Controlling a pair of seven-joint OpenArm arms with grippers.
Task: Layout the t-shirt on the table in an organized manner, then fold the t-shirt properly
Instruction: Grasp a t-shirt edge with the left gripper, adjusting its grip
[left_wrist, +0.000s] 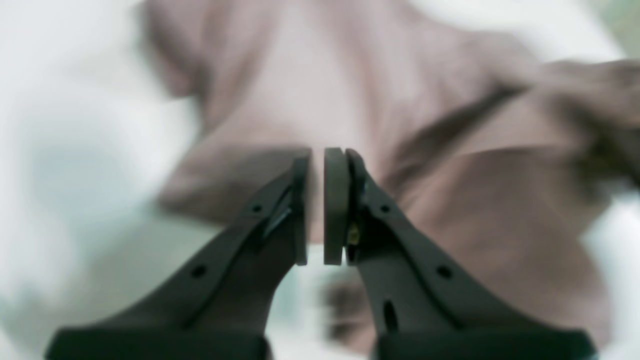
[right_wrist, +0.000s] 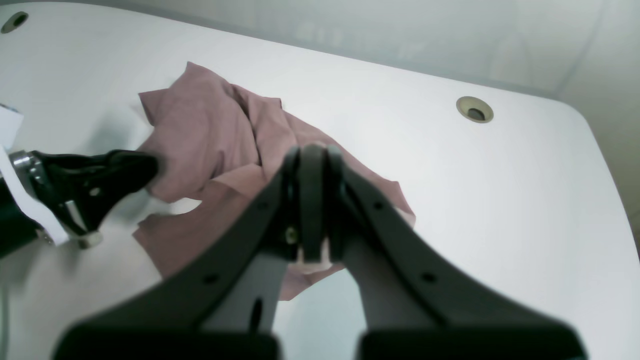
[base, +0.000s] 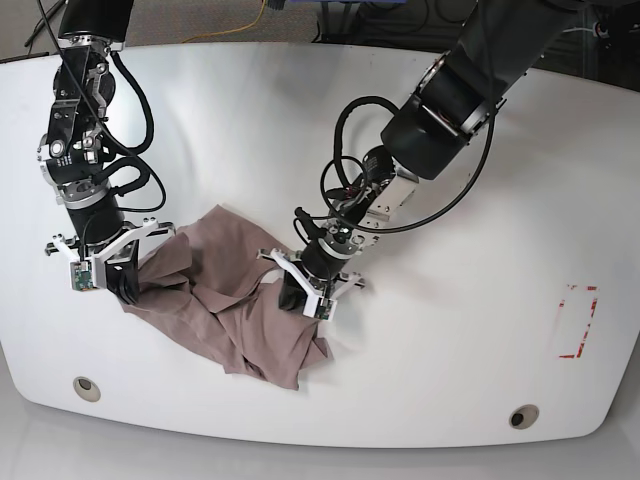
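Observation:
The mauve-brown t-shirt (base: 230, 300) lies crumpled in a heap on the white table (base: 450, 330), left of centre. My left gripper (base: 300, 298) is shut just above the heap's right side. The left wrist view, blurred by motion, shows nothing in the thin gap between its pads (left_wrist: 336, 200), with the t-shirt (left_wrist: 450, 200) behind. My right gripper (base: 125, 288) is shut on the shirt's left edge. In the right wrist view a bit of cloth shows between the jaws of the right gripper (right_wrist: 312, 155). There the left gripper (right_wrist: 150, 170) is just above the t-shirt's edge.
Two round grommet holes (base: 87, 388) (base: 521, 416) sit near the table's front edge. A red tape rectangle (base: 577, 322) marks the right side. Cables (base: 260, 15) run along the floor beyond the far edge. Both arms lean in over the table.

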